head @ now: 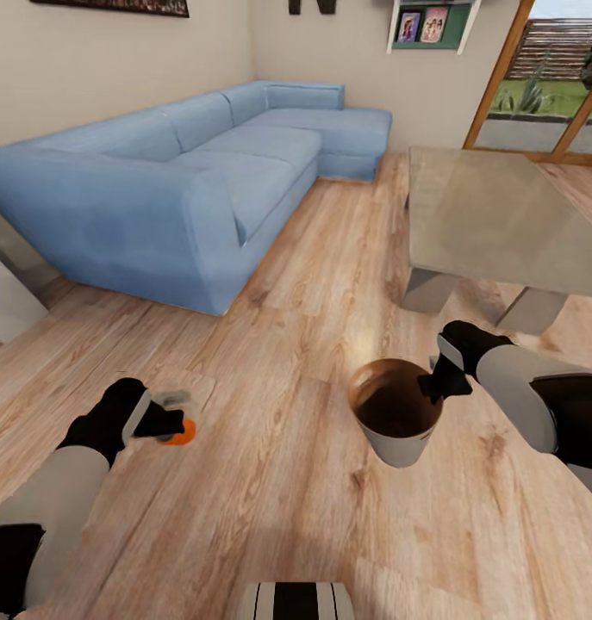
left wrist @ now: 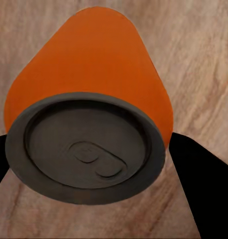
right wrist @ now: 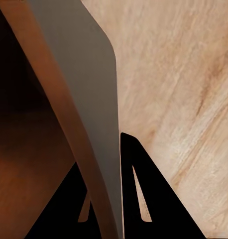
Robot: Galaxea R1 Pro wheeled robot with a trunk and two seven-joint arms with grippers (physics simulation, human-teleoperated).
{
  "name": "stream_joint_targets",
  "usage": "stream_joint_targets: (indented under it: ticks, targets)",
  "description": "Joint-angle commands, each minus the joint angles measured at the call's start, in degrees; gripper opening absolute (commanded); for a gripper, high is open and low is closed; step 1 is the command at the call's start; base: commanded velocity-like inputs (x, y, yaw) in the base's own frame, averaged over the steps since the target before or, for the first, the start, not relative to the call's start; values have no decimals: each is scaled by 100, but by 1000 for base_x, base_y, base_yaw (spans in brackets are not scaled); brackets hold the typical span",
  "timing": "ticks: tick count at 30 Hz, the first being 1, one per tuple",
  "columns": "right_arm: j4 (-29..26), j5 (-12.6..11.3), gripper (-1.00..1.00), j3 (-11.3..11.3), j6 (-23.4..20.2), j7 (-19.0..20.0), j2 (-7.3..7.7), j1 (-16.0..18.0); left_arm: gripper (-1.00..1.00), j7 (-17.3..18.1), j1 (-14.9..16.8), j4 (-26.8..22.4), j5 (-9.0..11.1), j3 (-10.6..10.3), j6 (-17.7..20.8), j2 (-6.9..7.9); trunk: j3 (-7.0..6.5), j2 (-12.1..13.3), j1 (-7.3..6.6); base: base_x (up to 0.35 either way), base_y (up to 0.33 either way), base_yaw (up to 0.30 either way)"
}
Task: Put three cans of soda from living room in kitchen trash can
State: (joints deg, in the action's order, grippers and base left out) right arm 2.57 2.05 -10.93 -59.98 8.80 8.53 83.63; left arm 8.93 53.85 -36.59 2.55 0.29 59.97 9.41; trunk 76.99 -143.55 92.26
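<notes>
My left gripper (head: 177, 425) is shut on the bright orange can of soda (head: 182, 433), held low over the wood floor at the left. In the left wrist view the orange can (left wrist: 94, 74) sits between the two black fingers (left wrist: 203, 189), its dark grey top (left wrist: 86, 154) facing the camera. My right gripper (head: 435, 385) is shut on the rim of the tash can (head: 397, 420), a pale bucket with a brown inside, held in the air at the right. The right wrist view has the bucket's wall (right wrist: 89, 99) pinched between the fingers (right wrist: 144, 189).
A big blue corner sofa (head: 183, 172) fills the left and back. A glass table (head: 494, 215) on grey legs stands at the right, close behind my right arm. Light wood floor (head: 313, 284) lies open between them. A glass door (head: 554, 77) is at the far right.
</notes>
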Motion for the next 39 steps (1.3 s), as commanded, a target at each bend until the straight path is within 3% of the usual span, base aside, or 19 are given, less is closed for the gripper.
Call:
stream_joint_targets:
  ticks: [1,4,7,9,10,11,12,14,17,18,21,24,26,28,30,31,33,35,39]
  targets:
    - [-14,-55,-100,57,-2,36,-22,-59,-100,148,108,-27,30,-7,3,123,-23,2,-2,0,0,0]
    - [-20,-55,-100,56,-2,40,-80,-180,-100,637,366,-35,18,-130,3,257,-89,6,-10,0,0,0]
    - [-22,-56,-100,56,-2,42,-135,-257,-100,1447,670,-21,12,-730,3,389,-156,10,-18,0,0,0]
    - [-26,-56,-100,56,-2,43,-162,-294,-100,2576,895,-72,13,-1347,3,677,-200,12,-23,0,0,0]
    - [-26,-56,-100,56,-2,43,-193,-321,-100,3626,1050,-279,14,-1759,3,958,-222,14,-26,0,0,0]
    - [-28,-54,-100,56,-2,43,-216,-328,-100,3962,1097,-391,14,-1870,3,1044,-244,15,-28,0,0,0]
    - [-36,-48,-100,54,-2,43,-272,-361,-100,4589,1167,-704,14,-2036,3,1191,-267,16,-31,0,0,0]
    - [-71,-26,-100,44,-2,43,-423,-458,-100,5621,1258,-1486,10,-2235,3,1421,-311,19,-36,0,0,0]
    - [-82,-13,-100,41,-2,38,-538,-499,-100,6282,1352,-1973,12,-2292,3,1534,-377,23,-44,0,0,0]
    - [-85,-6,-100,40,-2,35,-597,-519,-100,6702,1469,-2140,6,-2306,3,1578,-400,24,-46,0,0,0]
    - [-95,5,-100,31,-2,23,-750,-559,-100,7380,1697,-2321,-6,-2321,3,1621,-466,28,-54,0,0,0]
    - [-108,11,-100,16,-2,5,-922,-582,-100,7763,1893,-2437,-2,-2330,3,1622,-528,71,-81,0,0,0]
    - [-118,19,-100,4,-2,-14,-1103,-590,-100,7906,2010,-2459,-1,-2368,3,1601,-564,151,-125,0,0,0]
    - [-120,20,-100,1,-2,-19,-1157,-592,-100,7931,2031,-2462,-2,-2408,3,1591,-600,231,-169,0,0,0]
    - [-126,22,-100,-6,-2,-25,-1228,-593,-100,7948,2049,-2461,-10,-2552,3,1577,-636,312,-213,0,0,0]
    - [-130,22,-100,-9,-2,-30,-1279,-593,-100,7939,2058,-2452,-20,-2833,3,1554,-654,352,-235,0,0,0]
    - [-131,23,-100,-8,-2,-31,-1311,-594,-100,7915,2062,-2448,-25,-3041,3,1516,-690,432,-279,0,0,0]
    - [-133,23,-100,-7,-2,-29,-1351,-589,-100,7656,2066,-2438,-31,-3345,3,1223,-690,432,-279,0,0,0]
    - [-142,21,-100,-6,-2,-28,-1377,-586,-100,7255,2066,-2427,-41,-3580,3,761,-690,432,-279,0,0,0]
